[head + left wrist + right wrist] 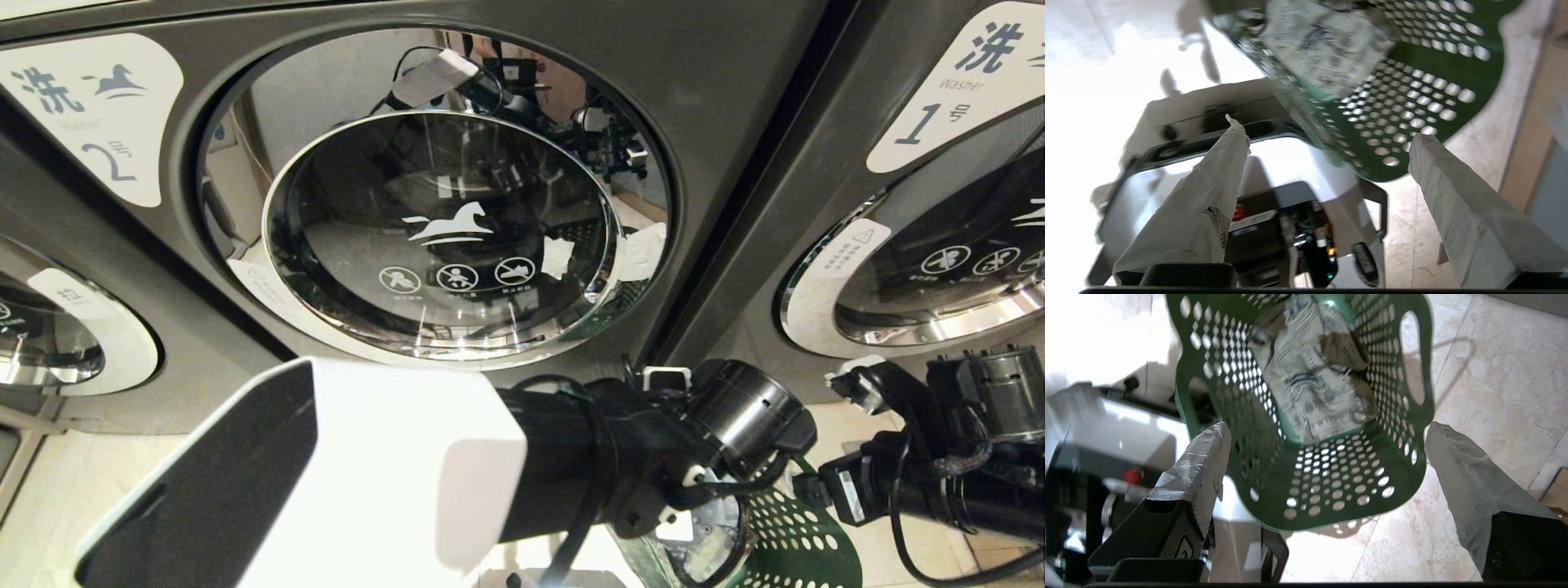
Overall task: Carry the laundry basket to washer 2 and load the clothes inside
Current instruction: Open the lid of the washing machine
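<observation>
Green plastic: the basket (1306, 428) is set on the floor before washer 2 (441, 237), clothes (1310, 392) inside. Its door is seen shut. Left gripper (1327, 147) and right gripper (1323, 445) are spread above, empty; loading is outstanding.

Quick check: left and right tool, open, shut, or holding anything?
Left tool: open, holding nothing, above the green basket.
Right tool: open, empty, over the same basket.
</observation>
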Motion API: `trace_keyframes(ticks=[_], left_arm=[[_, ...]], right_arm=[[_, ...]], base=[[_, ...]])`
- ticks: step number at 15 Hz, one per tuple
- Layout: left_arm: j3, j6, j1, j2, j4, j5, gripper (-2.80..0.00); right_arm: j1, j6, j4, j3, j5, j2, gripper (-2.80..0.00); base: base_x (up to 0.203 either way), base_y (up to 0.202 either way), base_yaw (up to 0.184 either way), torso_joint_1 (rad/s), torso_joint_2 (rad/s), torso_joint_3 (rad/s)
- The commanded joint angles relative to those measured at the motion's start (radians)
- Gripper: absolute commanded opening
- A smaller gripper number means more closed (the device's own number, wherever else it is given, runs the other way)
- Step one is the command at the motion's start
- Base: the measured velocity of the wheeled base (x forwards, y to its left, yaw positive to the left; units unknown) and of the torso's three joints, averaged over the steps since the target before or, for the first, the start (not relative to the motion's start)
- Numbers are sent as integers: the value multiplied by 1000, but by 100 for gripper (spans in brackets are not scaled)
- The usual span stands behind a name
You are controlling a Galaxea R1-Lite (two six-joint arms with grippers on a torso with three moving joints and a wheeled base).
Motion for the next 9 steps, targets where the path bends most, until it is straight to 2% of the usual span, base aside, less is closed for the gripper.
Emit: trace_keyframes(ticks=[1, 4, 6, 8, 9], left_arm=[[19, -5, 34, -57, 35, 3, 0], [65, -35, 132, -115, 196, 66, 0], [165, -76, 178, -191, 208, 77, 0], [307, -88, 233, -280, 182, 77, 0], [385, -88, 265, -329, 155, 77, 0]], right_arm=[[19, -9, 12, 23, 1, -58, 0], [21, -18, 11, 97, -2, -92, 0], [20, -20, 12, 144, -2, -148, 0], [20, -23, 20, 178, -8, -196, 0], [19, -23, 29, 182, -36, -201, 0]], base=[[0, 0, 0, 0, 0, 0], [0, 0, 0, 0, 0, 0], [0, 0, 0, 0, 0, 0], [0, 0, 0, 0, 0, 0], [0, 0, 0, 0, 0, 0]])
